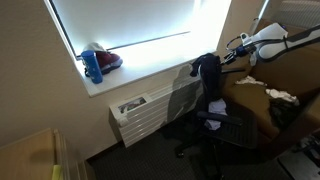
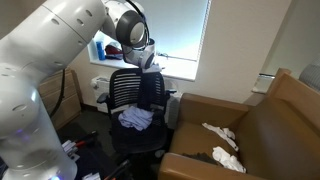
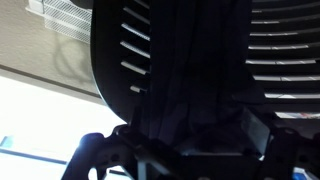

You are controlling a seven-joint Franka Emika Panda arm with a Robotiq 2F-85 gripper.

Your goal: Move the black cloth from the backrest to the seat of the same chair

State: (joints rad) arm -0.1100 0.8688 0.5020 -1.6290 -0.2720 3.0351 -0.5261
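Note:
A black cloth [image 1: 207, 70] hangs over the top of a black office chair's slatted backrest [image 2: 124, 90]. It also shows in an exterior view [image 2: 156, 88] and fills the middle of the wrist view [image 3: 190, 70]. My gripper [image 2: 149, 62] is at the top edge of the backrest, right at the cloth, and is also seen in an exterior view [image 1: 233, 49]. In the wrist view its fingers [image 3: 185, 140] stand wide apart with the cloth between them. The chair seat [image 2: 140, 137] holds a light crumpled cloth [image 2: 135, 118].
A brown sofa [image 2: 270, 120] with white cloths [image 2: 222, 133] stands beside the chair. A bright window [image 1: 130, 25] and a sill with a blue bottle [image 1: 93, 66] are behind it. A white radiator [image 1: 140, 115] sits below the sill.

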